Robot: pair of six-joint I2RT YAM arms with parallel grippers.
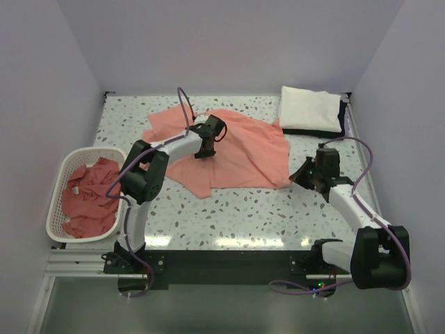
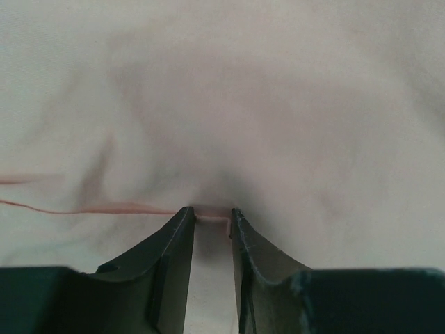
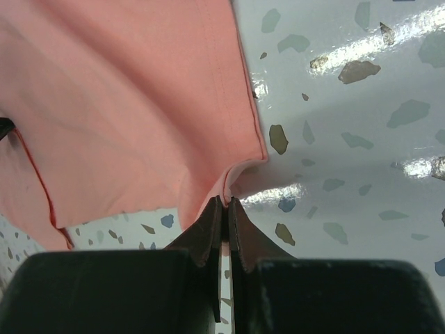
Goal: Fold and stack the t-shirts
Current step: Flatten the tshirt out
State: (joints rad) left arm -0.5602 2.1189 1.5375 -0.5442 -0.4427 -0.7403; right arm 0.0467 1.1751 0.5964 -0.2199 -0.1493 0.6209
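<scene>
Pinching: right gripper (image 3: 224,203) clamped on corner of shirt (image 1: 240,156).
Shirt place: spread, upper middle overhead.
Left side: left gripper (image 2: 212,217) jaws slightly apart over cloth ridge.
Tip: close fully before lifting.

Speckled terrazzo table (image 1: 229,209) between plain pale lilac walls (image 1: 229,42)

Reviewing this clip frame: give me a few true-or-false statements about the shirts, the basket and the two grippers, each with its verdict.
1. The right gripper is shut on an edge of the spread t-shirt. True.
2. The basket is empty. False: it holds crumpled pink shirts.
3. The left gripper is over the spread t-shirt's middle. True.
4. The folded white cloth lies at the near left corner. False: it lies at the far right corner.
</scene>
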